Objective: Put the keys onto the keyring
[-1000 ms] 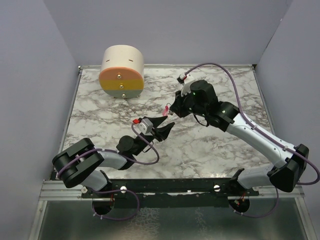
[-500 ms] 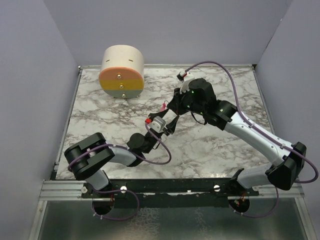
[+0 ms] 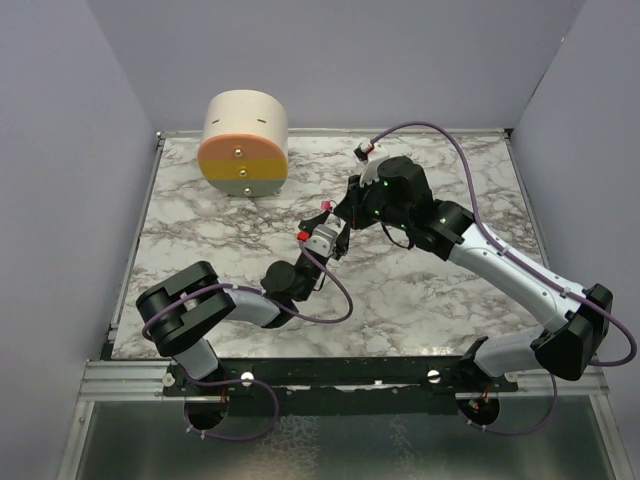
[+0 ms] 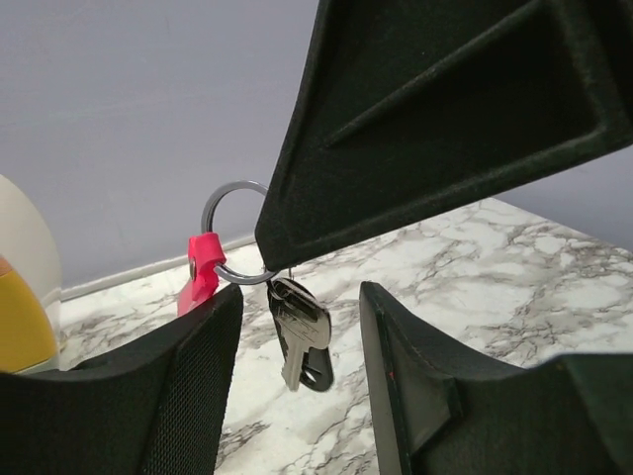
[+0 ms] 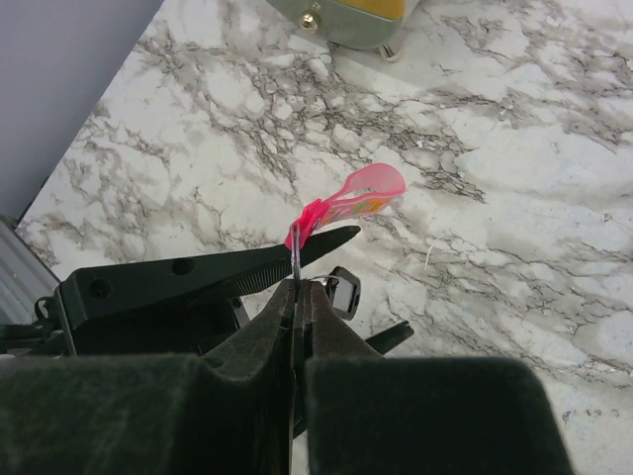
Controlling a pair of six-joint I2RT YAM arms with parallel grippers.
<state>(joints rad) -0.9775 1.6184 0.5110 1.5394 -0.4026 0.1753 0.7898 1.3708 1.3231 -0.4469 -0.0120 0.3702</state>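
My right gripper (image 5: 300, 285) is shut on the edge of the keyring (image 4: 210, 208), a thin silver metal ring held above the table. A bright pink tag (image 4: 203, 272) hangs on the ring and also shows as the pink tag (image 5: 361, 193) just past the right fingertips. A silver key (image 4: 297, 336) and a black-headed key (image 4: 318, 371) dangle from the ring. My left gripper (image 4: 302, 302) is open, one finger on each side of the hanging keys, touching neither. From above, the left gripper (image 3: 335, 238) sits just below the right gripper (image 3: 345, 212).
A cream and orange cylindrical container (image 3: 244, 143) stands at the back left of the marble table (image 3: 430, 290). Purple cables loop off both arms. Grey walls close in the left, right and back sides.
The left arm has swung toward the back of the table, bringing its open fingers round the keys under the right gripper. The right gripper has shifted slightly and stayed shut on the ring.
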